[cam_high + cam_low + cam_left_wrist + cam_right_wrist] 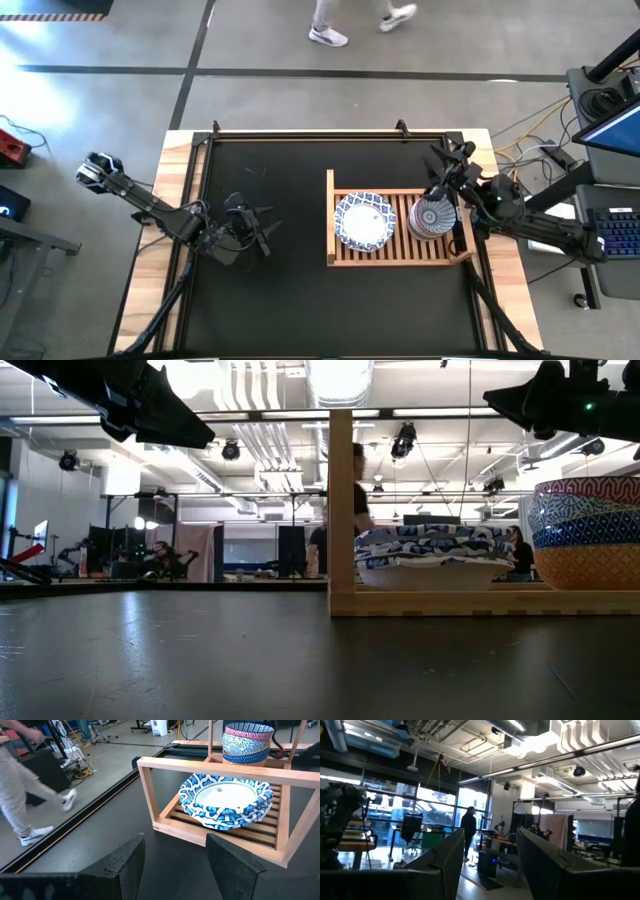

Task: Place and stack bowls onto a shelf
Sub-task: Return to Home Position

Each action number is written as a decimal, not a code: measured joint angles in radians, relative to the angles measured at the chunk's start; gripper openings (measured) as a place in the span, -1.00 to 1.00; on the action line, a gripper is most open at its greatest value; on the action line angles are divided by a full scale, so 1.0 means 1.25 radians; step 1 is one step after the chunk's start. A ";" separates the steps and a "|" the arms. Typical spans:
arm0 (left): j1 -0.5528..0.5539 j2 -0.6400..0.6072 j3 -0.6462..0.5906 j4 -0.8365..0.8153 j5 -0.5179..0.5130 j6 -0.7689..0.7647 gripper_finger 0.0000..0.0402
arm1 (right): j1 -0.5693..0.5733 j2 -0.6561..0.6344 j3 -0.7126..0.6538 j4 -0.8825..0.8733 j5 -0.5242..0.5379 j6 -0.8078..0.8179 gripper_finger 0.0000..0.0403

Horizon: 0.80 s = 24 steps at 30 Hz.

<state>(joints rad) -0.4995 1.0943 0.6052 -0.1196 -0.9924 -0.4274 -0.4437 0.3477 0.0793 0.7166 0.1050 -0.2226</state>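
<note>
the right fingers (pixel 445 865) stand apart, a person (pixel 468 831) standing far beyond.

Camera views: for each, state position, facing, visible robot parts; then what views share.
High view: overhead, straight down on the shelf; left arm, right arm.
Low view: tabletop height, level across the mat; arms above.
Left wrist view: faces the shelf; left gripper open.
Right wrist view: faces the room; right gripper open.
Shared: high, low, left wrist show large bowls and small bowls.

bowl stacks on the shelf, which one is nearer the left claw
The wide blue-and-white stack, at the end of the shelf facing the left claw. The taller stack of small bowls, red-patterned on top, stands beyond it.
</note>
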 joint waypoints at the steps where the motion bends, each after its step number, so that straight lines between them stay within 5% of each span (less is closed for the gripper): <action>1: 0.000 0.000 0.000 0.000 0.000 0.000 -0.04 | -0.005 0.000 -0.002 0.000 0.000 0.000 -0.15; 24: 0.000 0.000 0.000 0.000 0.000 0.000 -0.04 | -0.273 0.001 -0.034 0.109 0.000 0.024 -0.15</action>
<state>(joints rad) -0.4995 1.0943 0.6052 -0.1192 -0.9920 -0.4273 -0.7854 0.3485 0.0364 0.8533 0.1049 -0.1922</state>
